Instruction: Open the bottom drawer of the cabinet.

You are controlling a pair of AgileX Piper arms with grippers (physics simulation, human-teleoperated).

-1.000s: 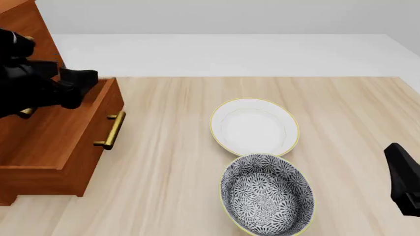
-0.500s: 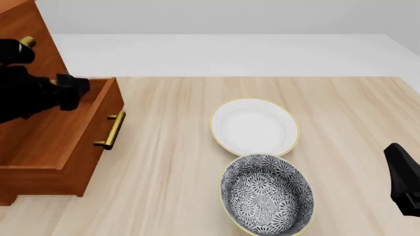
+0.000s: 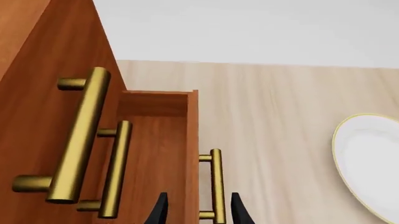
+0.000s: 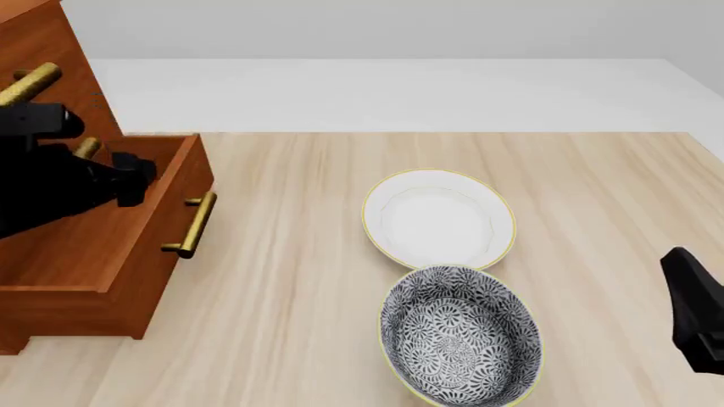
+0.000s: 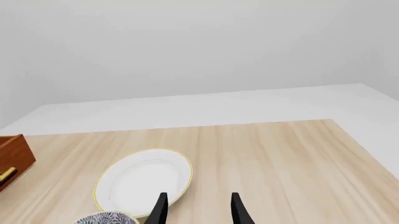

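Observation:
The cabinet [image 4: 46, 51] stands at the table's left edge. Its bottom drawer [image 4: 125, 229] is pulled out toward the table's middle, with its brass bar handle [image 4: 190, 225] on the front. My left gripper [image 4: 130, 180] hovers over the open drawer's box, behind its front, open and empty. In the left wrist view the cabinet [image 3: 37, 60] shows its two upper handles, and the bottom drawer's handle [image 3: 215, 184] lies beyond my open left gripper [image 3: 198, 212]. My right gripper [image 4: 682, 264] is at the front right, far from the cabinet; the right wrist view shows it [image 5: 198, 210] open and empty.
A white plate [image 4: 439, 218] with a gold rim lies mid-table. A dark patterned bowl [image 4: 459, 333] sits just in front of it. The right wrist view shows the plate [image 5: 143, 182], the bowl's rim [image 5: 106, 218] and the drawer's corner [image 5: 16, 154].
My left arm has shifted down and toward the camera over the open drawer, uncovering the two upper brass handles. The drawer, plate, bowl and right arm have not moved.

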